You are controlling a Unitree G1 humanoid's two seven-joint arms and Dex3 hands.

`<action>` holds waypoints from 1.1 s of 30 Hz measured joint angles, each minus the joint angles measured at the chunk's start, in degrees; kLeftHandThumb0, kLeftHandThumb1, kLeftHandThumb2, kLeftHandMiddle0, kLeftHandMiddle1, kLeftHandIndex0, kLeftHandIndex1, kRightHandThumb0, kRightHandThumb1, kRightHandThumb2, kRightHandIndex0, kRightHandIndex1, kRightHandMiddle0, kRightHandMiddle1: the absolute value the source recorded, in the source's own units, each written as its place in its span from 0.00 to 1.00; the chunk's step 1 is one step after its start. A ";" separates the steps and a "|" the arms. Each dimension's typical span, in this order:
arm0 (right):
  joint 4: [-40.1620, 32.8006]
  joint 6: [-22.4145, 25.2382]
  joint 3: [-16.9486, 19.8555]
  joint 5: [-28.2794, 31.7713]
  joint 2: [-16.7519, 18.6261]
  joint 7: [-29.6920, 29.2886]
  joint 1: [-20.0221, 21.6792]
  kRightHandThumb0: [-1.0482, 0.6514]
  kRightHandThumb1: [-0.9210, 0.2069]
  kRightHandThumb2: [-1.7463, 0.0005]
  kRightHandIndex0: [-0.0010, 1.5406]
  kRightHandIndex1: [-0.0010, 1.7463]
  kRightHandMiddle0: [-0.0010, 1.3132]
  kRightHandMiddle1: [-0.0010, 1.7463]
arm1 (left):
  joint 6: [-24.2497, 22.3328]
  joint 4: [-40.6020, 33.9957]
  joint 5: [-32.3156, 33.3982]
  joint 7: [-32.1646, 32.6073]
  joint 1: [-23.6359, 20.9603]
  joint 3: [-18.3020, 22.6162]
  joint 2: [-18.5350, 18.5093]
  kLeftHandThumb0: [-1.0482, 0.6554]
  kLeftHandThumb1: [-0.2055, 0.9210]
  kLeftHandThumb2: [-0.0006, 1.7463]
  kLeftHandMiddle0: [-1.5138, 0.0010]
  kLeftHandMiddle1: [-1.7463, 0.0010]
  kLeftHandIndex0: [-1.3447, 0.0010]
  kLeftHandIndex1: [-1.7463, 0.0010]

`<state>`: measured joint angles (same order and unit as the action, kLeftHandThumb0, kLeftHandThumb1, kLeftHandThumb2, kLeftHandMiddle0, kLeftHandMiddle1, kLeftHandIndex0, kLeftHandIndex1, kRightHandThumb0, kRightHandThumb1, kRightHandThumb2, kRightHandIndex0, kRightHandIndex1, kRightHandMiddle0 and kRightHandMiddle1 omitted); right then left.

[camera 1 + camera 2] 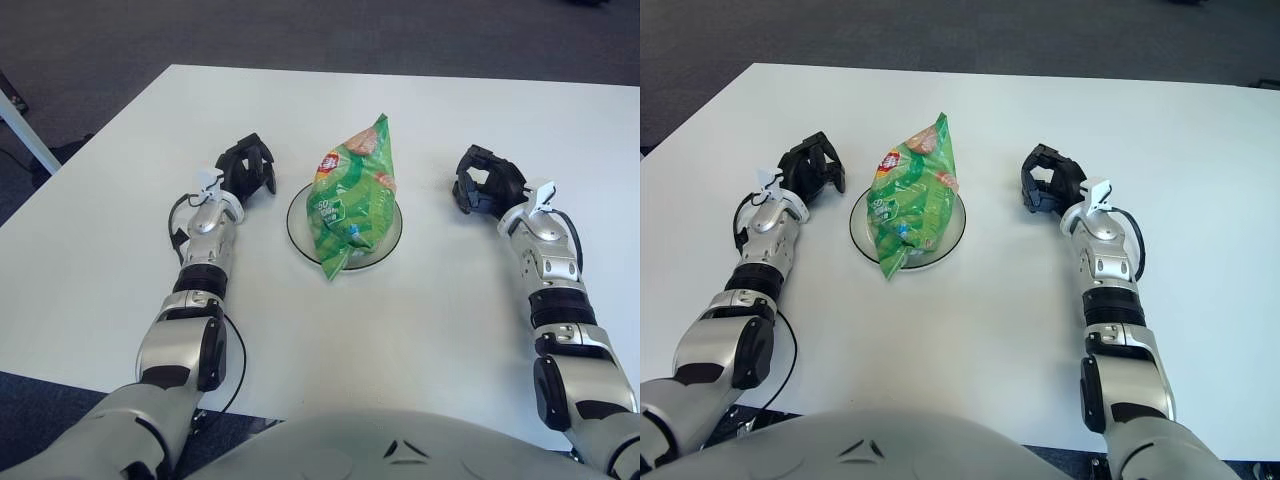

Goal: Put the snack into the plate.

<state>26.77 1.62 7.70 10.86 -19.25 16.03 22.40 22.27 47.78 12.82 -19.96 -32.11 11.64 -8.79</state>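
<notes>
A green snack bag [353,195] lies on a clear glass plate with a dark rim [294,228] in the middle of the white table. The bag covers most of the plate and overhangs its far and near edges. My left hand [247,165] is just left of the plate, fingers relaxed and holding nothing. My right hand [480,181] is to the right of the plate, a hand's width away, fingers relaxed and holding nothing. Neither hand touches the bag.
The white table [420,320] spreads wide around the plate, with its far edge at the top and its left edge slanting down. Dark carpet lies beyond it. A white table leg [22,125] shows at far left.
</notes>
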 measured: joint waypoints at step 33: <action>3.47 -14.31 9.73 3.88 7.21 -7.13 -1.10 0.35 0.45 0.31 0.84 1.00 0.41 1.00 | 0.13 -1.86 -1.24 1.17 1.55 -0.23 -0.92 0.36 0.76 0.54 0.14 0.00 0.24 0.00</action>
<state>30.24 -12.69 17.43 14.74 -12.04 8.90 21.30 22.41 45.92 11.58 -18.80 -30.56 11.40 -9.71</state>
